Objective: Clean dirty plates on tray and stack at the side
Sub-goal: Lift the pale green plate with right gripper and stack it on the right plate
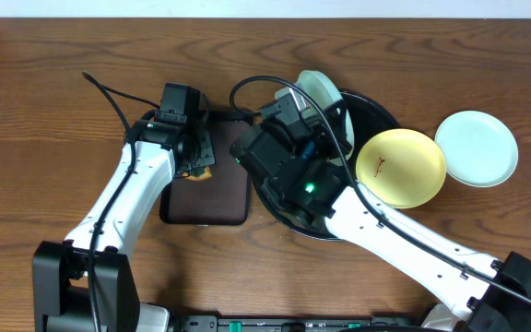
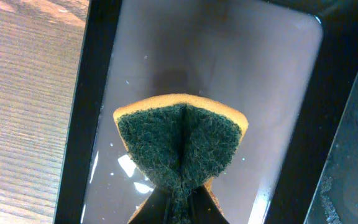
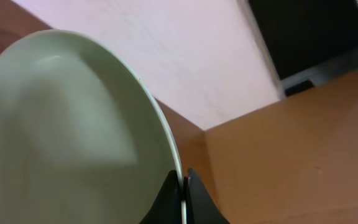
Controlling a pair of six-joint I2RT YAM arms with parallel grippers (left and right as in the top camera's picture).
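Closest of all, filling the left half of the right wrist view, is a pale mint plate [image 3: 73,137], so near the lens that its face is a soft blur and only its thin white rim reads sharply. The right jaws are clamped on that rim at the plate's 5 o'clock edge, a dark finger [image 3: 166,199] on either side of it. From overhead the same plate [image 1: 318,88] stands tilted up on edge above the 12 o'clock side of the round black tray [image 1: 377,112], while the right arm [image 1: 404,235] reaches across the tray's middle and hides most of it.

The yellow plate [image 1: 400,167] lies flat over the tray's 3 o'clock rim. It is pale and glossy, with a thin reddish smear [image 1: 379,166] toward its 9 o'clock side. At its 2 o'clock, edge touching edge, a second mint plate [image 1: 476,148] rests flat on the desk [image 1: 53,111], outside the tray; any mark on it is too small to make out.

Just beside the black tray, at its 9 o'clock, sits a rectangular dark-brown tray [image 1: 206,207]. The left arm [image 1: 123,198] hangs over its upper end. The left jaws are squeezed tight on a sponge [image 2: 179,146], so its dark green scouring face folds into a crease down the middle and yellow-orange foam shows behind as a rim. Whether the sponge touches the brown tray's glossy floor I cannot tell.
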